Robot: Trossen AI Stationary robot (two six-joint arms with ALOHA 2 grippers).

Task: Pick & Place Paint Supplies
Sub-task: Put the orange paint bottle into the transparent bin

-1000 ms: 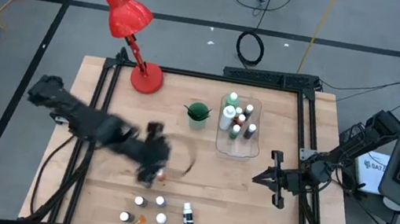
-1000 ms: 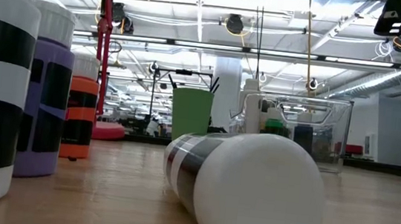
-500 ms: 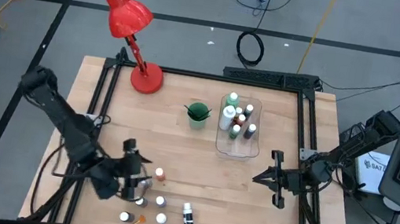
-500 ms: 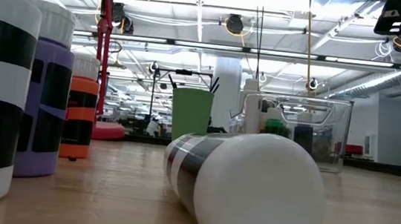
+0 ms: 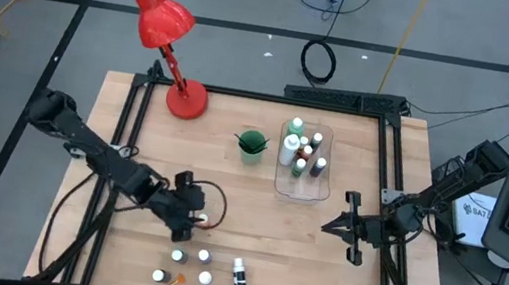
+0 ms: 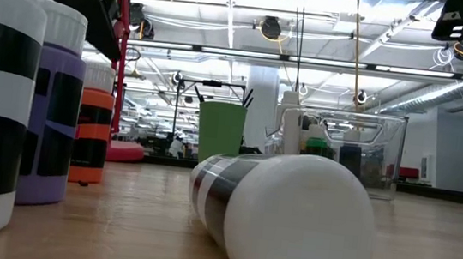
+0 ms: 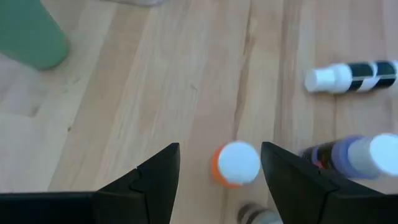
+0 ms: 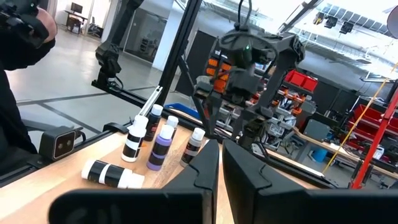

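Several bottles (image 5: 300,152) are already lodged upright in the clear bin (image 5: 319,188); brushes are seen in the green cup (image 5: 252,147); about five small bottles remain near the table's front edge, one black-banded bottle (image 5: 239,276) lying on its side; left gripper (image 7: 219,171), fingers parted and empty, is poised around the orange bottle (image 7: 233,164); right gripper (image 5: 347,226) is parked closed, holding nothing, beside the bin.

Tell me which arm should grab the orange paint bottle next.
Left. The left gripper hangs open right over the orange bottle, fingers either side. The right gripper waits shut by the table's right edge.
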